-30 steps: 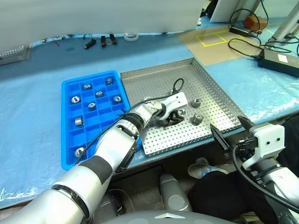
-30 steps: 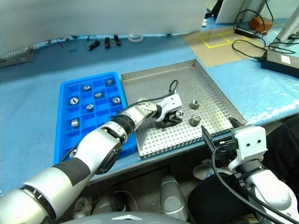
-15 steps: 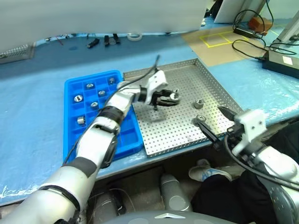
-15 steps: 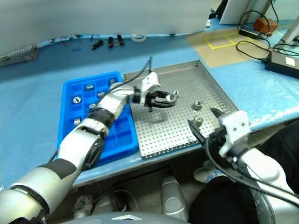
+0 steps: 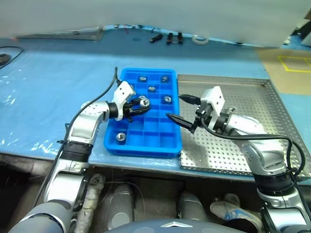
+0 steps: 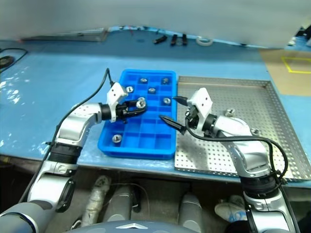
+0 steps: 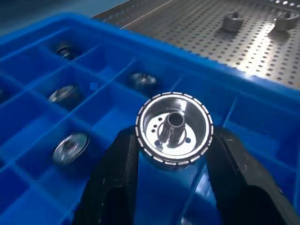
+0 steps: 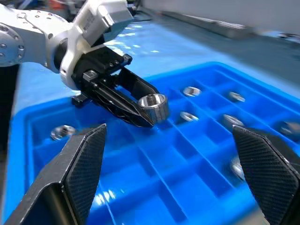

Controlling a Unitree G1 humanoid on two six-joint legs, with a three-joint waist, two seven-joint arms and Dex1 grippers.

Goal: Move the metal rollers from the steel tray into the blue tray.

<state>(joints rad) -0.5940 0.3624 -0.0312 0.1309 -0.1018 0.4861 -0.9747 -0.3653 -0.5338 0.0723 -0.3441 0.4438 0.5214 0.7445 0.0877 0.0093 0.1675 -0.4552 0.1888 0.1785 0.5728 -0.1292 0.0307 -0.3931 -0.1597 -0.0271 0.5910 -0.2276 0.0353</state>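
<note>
Blue tray (image 5: 146, 141), left fingers (image 5: 139, 106) pinching roller (image 5: 144, 102); right fingers (image 5: 181, 109) spread

A blue-covered bench (image 5: 43, 82) carries the blue tray (image 5: 146, 145) beside the steel tray (image 5: 286, 111).

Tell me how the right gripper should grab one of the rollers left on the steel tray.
Grip a metal roller across its round outer wall, coming from above with open fingers straddling it. Both rollers stand on the steel tray, holes upward, apart from each other, so the sides look free. The right gripper is open; the left gripper already holds one.
</note>
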